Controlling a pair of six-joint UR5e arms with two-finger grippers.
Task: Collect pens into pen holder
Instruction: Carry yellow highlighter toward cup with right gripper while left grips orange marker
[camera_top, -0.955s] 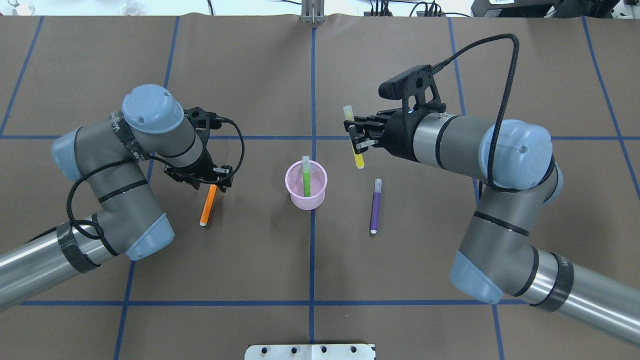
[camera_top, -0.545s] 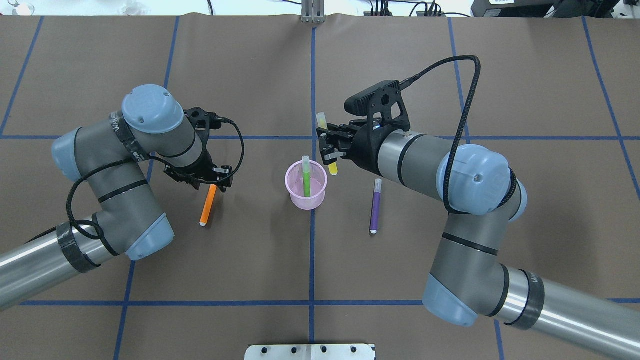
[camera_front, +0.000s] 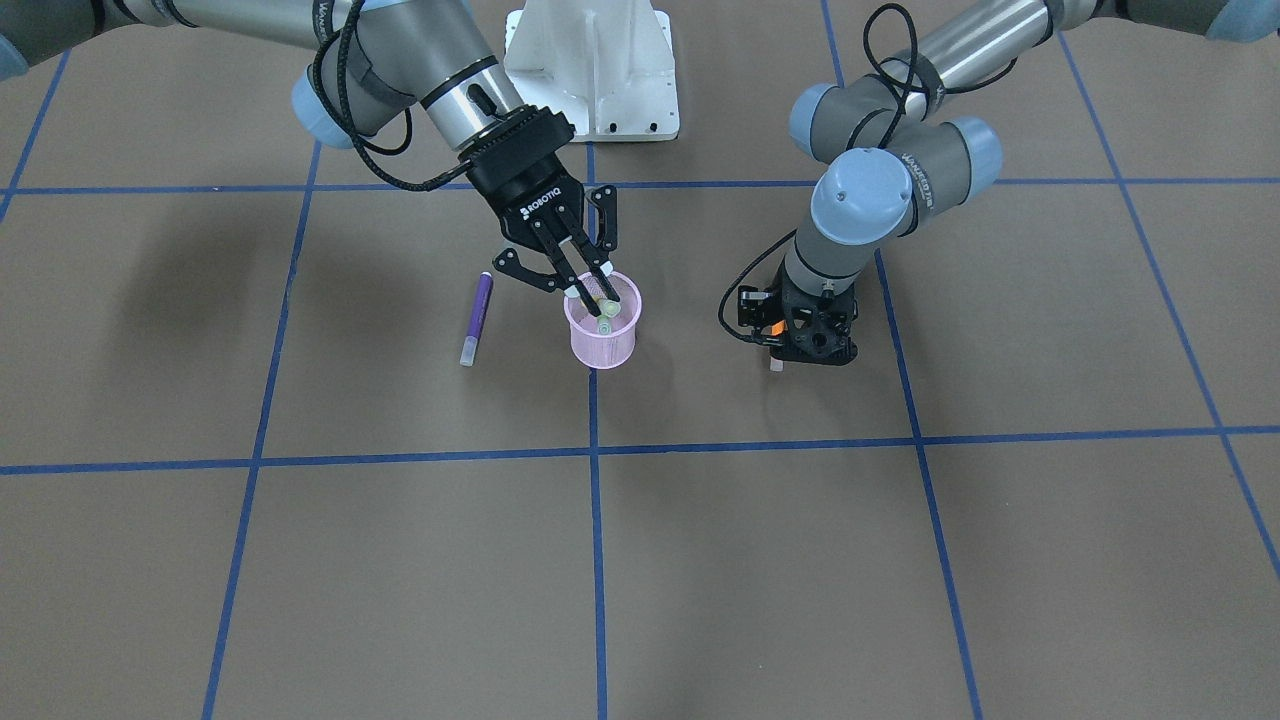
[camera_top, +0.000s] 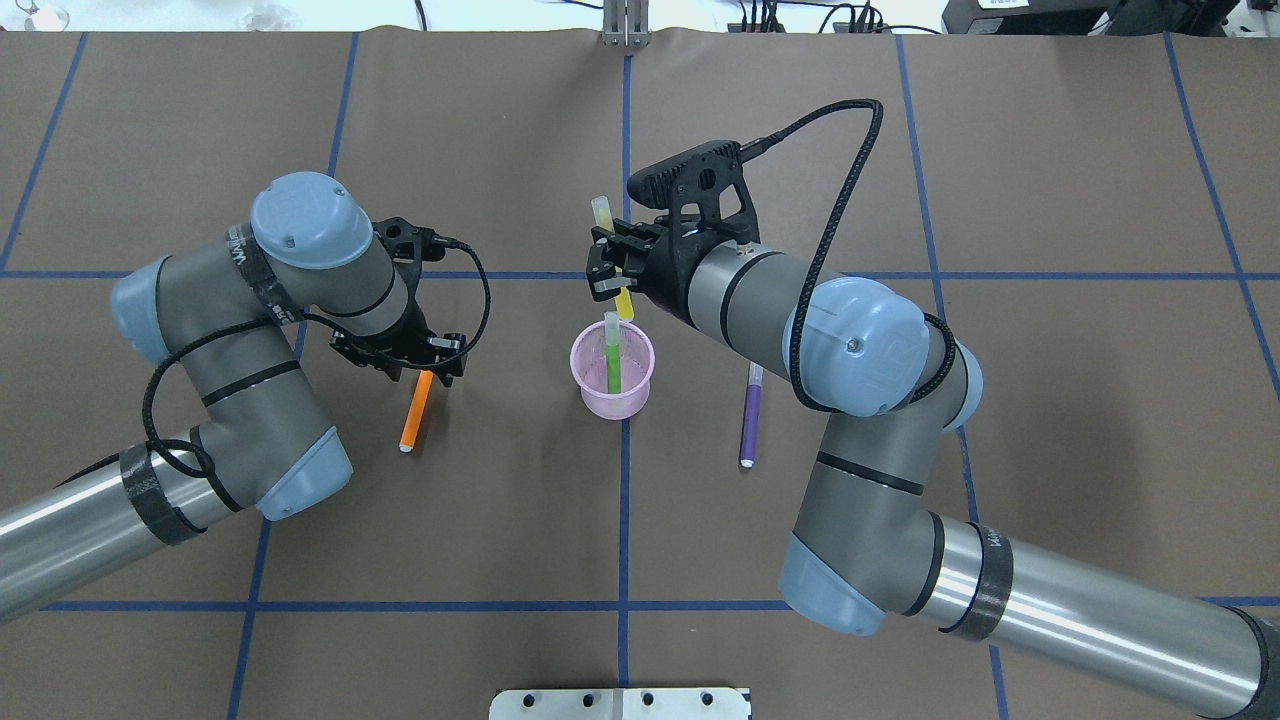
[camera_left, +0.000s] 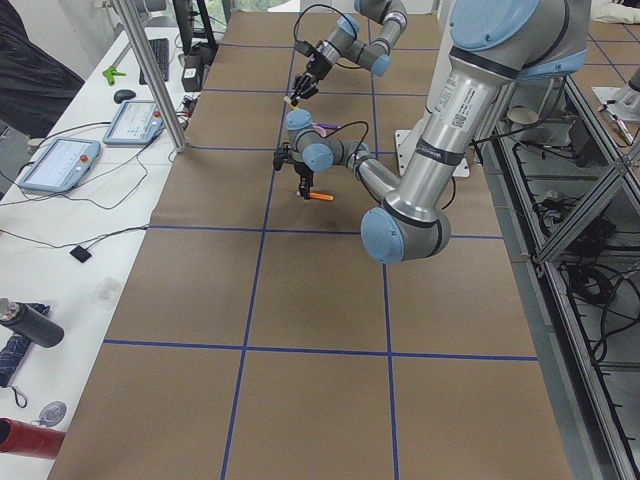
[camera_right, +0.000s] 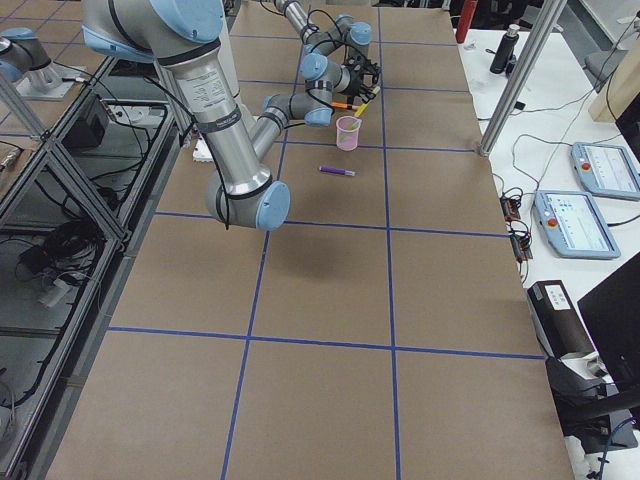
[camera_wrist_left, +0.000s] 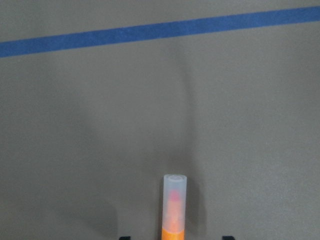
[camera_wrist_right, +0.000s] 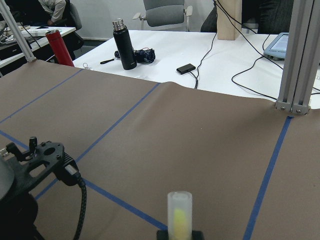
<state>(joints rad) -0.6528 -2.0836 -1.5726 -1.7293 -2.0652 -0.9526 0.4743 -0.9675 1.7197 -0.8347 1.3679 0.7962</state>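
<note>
The pink mesh pen holder stands at the table's middle with a green pen upright in it. My right gripper is shut on a yellow pen with a clear cap. It holds the pen tilted, lower end over the holder's far rim. The pen's cap shows in the right wrist view. My left gripper is open and low, its fingers on either side of the cap end of the orange pen, which lies on the table. The purple pen lies right of the holder.
Brown paper with blue tape lines covers the table. My right forearm reaches over the area just beyond the purple pen. A white mount plate sits at the near edge.
My right arm has carried the yellow pen leftward, from right of the holder to over its far rim. The left gripper has stayed over the orange pen.
</note>
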